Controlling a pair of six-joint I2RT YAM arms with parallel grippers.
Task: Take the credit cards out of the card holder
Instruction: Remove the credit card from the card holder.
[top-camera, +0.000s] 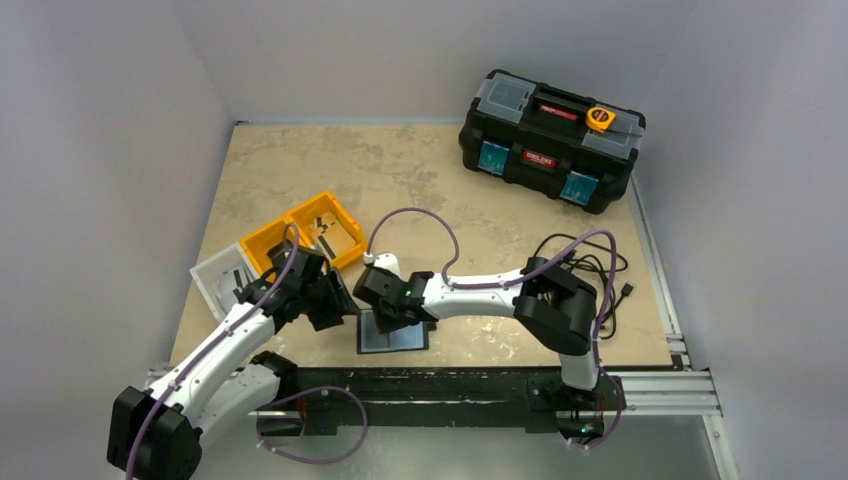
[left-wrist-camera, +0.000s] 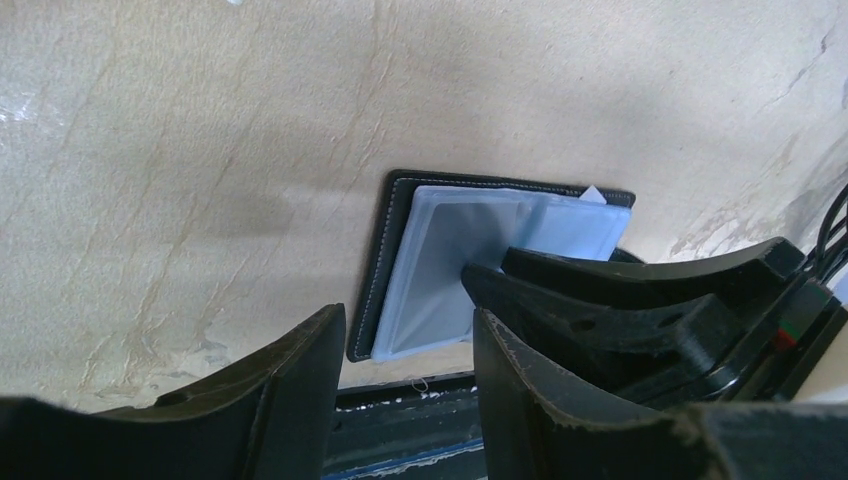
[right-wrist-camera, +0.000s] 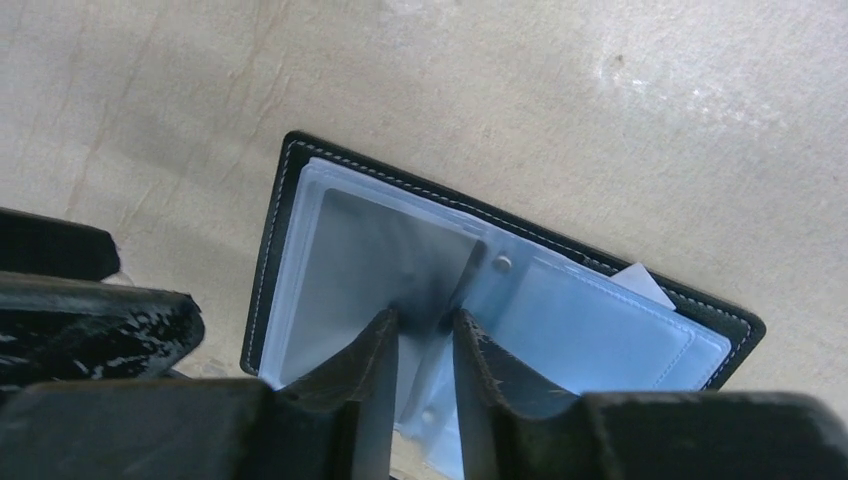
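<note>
While the card holder (right-wrist-camera: 360, 250) lies open mid-frame, no credit cards are out yet; right gripper (right-wrist-camera: 425, 318) sits near-shut on its clear sleeve (right-wrist-camera: 590, 330), grip unclear, left gripper (left-wrist-camera: 408, 315) open, empty.

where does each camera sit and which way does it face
top external: above and behind the bases, looking down over the table; both arms show, left gripper and right gripper at the card holder.
left wrist: on the left arm, looking down past its own fingers at the open card holder; right gripper's fingers also show.
right wrist: on the right arm, looking down between its own fingers at the clear sleeves.
shared: both wrist views show the card holder.
</note>
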